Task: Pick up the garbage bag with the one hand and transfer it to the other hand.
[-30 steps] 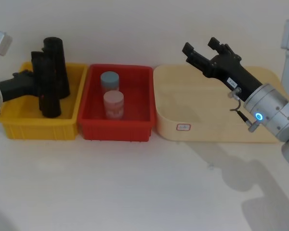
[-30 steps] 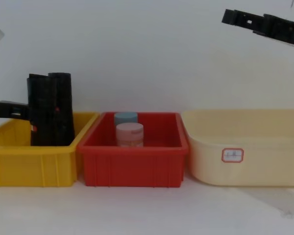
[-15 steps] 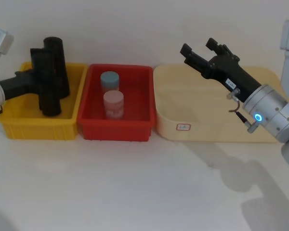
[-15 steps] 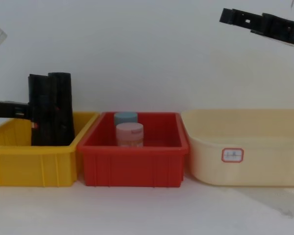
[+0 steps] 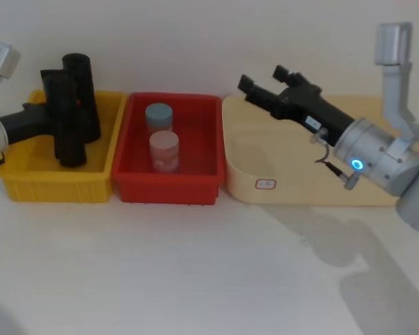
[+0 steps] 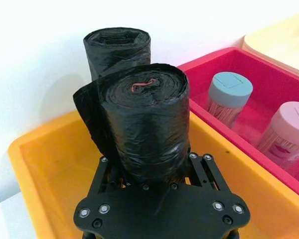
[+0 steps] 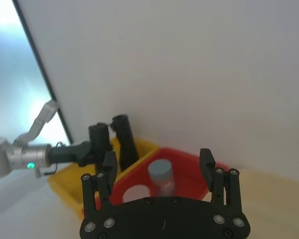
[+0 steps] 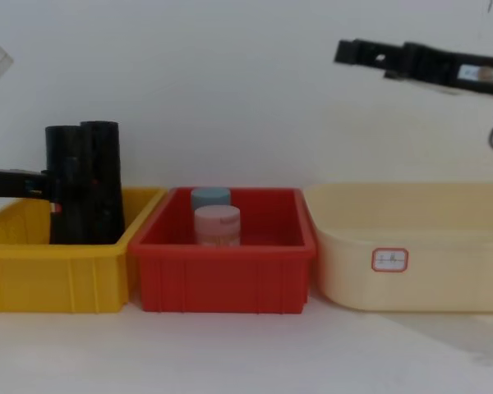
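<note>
At the yellow bin (image 5: 49, 187), the left gripper (image 5: 56, 115) reaches in level from the left, clamped round the upright garbage bag (image 5: 68, 143). A second roll (image 5: 84, 91) stands just behind it. The right gripper (image 5: 262, 78), fingers apart, is held high over the cream tub (image 5: 293, 188). Since the earlier frame it has swung left toward the red bin (image 5: 169, 190). The bag's place is unchanged.

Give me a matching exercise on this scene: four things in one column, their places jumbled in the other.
Things:
1. garbage bag
2. blue-lidded jar
3. pink-lidded jar
4. right gripper

Places:
A. high above the cream tub, fingers open
B. red bin, farther back
C. upright in the yellow bin, clamped by the left gripper
D. red bin, nearer the robot

Pairs: 1-C, 2-B, 3-D, 4-A
</note>
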Motion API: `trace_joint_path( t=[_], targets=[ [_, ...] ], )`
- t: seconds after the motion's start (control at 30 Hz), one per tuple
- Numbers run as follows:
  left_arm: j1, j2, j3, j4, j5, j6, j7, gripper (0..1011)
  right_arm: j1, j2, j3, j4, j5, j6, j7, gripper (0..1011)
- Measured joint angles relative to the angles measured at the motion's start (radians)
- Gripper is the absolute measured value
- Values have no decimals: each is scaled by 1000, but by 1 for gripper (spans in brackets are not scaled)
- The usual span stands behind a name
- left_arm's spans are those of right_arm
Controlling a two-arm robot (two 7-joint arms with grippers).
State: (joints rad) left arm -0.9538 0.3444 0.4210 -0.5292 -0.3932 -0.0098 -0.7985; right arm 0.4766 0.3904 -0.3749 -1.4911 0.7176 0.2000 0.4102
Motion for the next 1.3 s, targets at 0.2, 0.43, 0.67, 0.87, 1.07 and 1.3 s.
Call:
trace_joint_path(
  t=[0.2, 0.43, 0.67, 0.87, 1.07, 1.3],
  targets=[
    [-3, -2, 0, 6, 1, -3, -2, 476, 68, -30, -58, 76, 0, 50, 39, 1001],
    [-5, -3, 0, 10, 1, -5, -2, 446, 140, -73, -116, 164, -7, 85, 73, 1001],
    [-6, -4, 0, 12, 1, -6, -3, 418, 216, -120, -178, 252, -27, 111, 103, 1001],
    [-7, -4, 0, 13, 1, -6, -4, 418, 276, -152, -233, 318, -55, 130, 123, 1001],
    [-7, -4, 0, 14, 1, -6, -4, 418, 322, -174, -275, 371, -87, 138, 133, 1002],
    [-7, -4, 0, 15, 1, -6, -4, 418, 355, -186, -312, 414, -128, 138, 135, 1001]
  ],
)
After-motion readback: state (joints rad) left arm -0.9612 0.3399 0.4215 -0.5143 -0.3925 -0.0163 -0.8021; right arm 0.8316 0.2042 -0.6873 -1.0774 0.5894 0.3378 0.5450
